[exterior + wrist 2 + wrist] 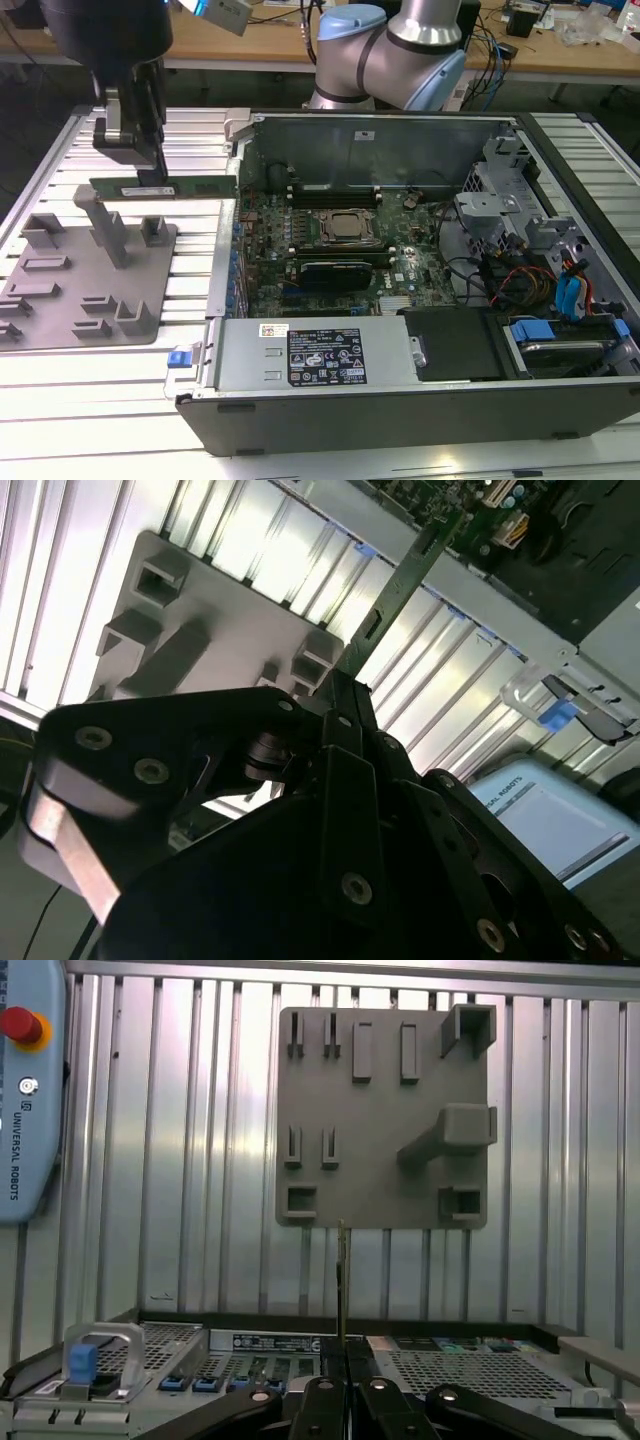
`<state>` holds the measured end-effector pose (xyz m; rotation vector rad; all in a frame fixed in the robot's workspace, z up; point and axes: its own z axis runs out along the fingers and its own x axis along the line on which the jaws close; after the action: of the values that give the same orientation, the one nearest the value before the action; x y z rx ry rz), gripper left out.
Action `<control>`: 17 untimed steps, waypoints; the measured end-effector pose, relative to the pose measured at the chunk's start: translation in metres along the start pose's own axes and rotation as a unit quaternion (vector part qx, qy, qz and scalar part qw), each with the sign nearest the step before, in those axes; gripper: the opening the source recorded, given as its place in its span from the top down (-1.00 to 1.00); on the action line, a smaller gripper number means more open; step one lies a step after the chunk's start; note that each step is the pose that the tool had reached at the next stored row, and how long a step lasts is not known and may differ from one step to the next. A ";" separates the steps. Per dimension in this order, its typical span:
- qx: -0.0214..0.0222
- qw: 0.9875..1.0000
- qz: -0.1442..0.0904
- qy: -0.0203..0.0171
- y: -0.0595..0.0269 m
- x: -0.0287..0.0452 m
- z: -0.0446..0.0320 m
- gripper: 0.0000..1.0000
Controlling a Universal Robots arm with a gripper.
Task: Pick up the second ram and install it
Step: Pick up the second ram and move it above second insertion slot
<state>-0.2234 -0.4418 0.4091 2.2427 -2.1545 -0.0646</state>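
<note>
The gripper (150,178) has its jaws pinched on the second ram (205,185), level above the gray fixture (60,300). It is best carried untilted, contact edge down, for square seating.

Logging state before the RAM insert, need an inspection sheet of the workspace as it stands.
Surface: slatted metal table carrying a grey fixture tray and an open PC case.
Job's things: second ram held level in the air between tray and case, not seated.
Clutter: teach pendant by the slats.
Grippers: gripper shut on the second ram.
Cables: red, orange and blue leads inside the case.
Surroundings: wooden bench behind, with loose items.
</note>
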 end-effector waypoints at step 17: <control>0.000 1.000 0.000 0.000 -0.0662 0.0027 -0.0034 0.81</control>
<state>-0.1571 -0.4419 0.4091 2.2427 -2.1545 -0.0647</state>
